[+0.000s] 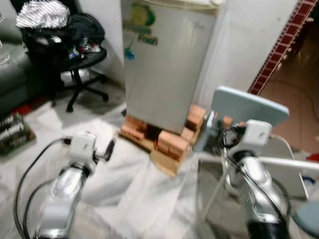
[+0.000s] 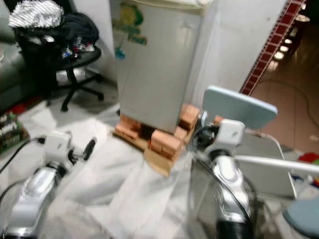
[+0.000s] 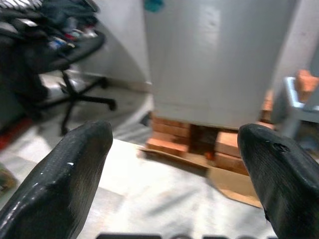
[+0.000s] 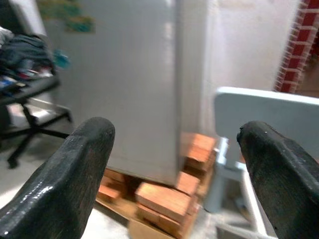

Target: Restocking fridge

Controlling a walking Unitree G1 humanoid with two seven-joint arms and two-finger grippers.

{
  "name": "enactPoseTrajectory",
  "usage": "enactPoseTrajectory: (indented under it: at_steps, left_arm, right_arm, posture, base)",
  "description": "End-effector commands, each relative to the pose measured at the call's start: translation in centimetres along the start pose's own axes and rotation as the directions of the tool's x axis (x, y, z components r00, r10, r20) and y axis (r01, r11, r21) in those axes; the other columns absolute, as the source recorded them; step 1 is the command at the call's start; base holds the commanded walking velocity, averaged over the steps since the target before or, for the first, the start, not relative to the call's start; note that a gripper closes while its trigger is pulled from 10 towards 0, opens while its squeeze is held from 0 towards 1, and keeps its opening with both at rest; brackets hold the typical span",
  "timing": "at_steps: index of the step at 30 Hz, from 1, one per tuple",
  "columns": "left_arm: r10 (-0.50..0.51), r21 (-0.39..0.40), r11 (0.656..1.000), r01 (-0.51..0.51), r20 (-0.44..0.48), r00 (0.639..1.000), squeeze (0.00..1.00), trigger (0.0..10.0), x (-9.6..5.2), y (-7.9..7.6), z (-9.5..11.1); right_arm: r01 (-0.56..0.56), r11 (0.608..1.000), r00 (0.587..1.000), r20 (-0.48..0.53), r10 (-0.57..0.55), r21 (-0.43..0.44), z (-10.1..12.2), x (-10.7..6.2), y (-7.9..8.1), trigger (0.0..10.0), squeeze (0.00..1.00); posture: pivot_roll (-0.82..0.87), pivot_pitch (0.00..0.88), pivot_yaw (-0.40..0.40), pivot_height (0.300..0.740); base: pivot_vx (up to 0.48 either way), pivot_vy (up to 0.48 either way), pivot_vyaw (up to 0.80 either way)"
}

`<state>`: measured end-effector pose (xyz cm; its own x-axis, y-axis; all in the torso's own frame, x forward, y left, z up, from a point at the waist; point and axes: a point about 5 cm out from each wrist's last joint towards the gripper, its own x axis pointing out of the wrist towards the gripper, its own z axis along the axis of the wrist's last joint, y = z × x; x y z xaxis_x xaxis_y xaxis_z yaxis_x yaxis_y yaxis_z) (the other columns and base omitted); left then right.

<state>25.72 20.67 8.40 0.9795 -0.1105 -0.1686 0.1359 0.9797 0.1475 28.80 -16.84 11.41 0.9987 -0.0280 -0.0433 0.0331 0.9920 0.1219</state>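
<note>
A small grey fridge [image 1: 164, 64] stands with its door shut, raised on orange bricks [image 1: 172, 144] and a wooden board [image 1: 167, 162]. Green lettering and a blue tag mark its front. Both of my arms are held out low in front of it, well short of the door. My left gripper [image 3: 174, 169] is open, its black fingers [image 3: 65, 174] wide apart with nothing between them; one finger [image 1: 108, 148] shows in the left eye view. My right gripper [image 4: 174, 174] is open too and holds nothing, facing the fridge's right edge [image 4: 177, 89].
A black office chair [image 1: 79, 62] piled with bags and clothes stands at the left. A pale blue plastic chair [image 1: 246, 104] sits close by my right arm, beside the bricks. White marble tile covers the floor. A dark box [image 1: 12, 132] lies far left.
</note>
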Motion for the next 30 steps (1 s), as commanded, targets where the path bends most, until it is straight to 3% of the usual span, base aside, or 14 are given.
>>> enactPoseTrajectory:
  at_steps: [1,4,16,30]
  left_arm:
    - [-0.025,-0.002,1.0,0.025,0.026,0.999,0.0,10.0,0.47,-0.77,0.68]
    - [-0.028,-0.003,1.0,0.028,0.027,0.999,0.0,10.0,0.49,-0.76,0.71]
    - [-0.085,-0.024,0.996,0.086,0.039,0.996,0.0,10.0,0.55,-1.55,0.72]
    - [-0.083,-0.02,0.996,0.084,0.044,0.996,0.0,10.0,0.58,-1.49,0.7]
  right_arm:
    - [0.053,0.998,0.999,-0.004,-0.053,-0.023,-0.1,-0.13,-1.65,10.0,0.0]
    - [0.053,0.998,0.999,-0.005,-0.054,-0.023,-0.1,0.0,-1.6,10.0,0.0]
    - [0.07,0.997,0.997,-0.009,-0.071,-0.029,-0.32,-0.19,-1.99,10.0,0.0]
    - [0.074,0.997,0.997,-0.013,-0.074,-0.037,-0.49,-0.18,-2.14,10.0,0.0]
  posture:
    - [0.09,0.015,-0.048,0.74]
    - [0.09,0.014,-0.048,0.74]
    - [0.08,0.011,-0.044,0.74]
    - [0.08,0.009,-0.048,0.74]
  base:
    - [0.0,0.472,-0.41]
    - [0.0,0.475,-0.14]
    - [0.0,0.479,-0.8]
    - [0.0,0.48,-0.8]
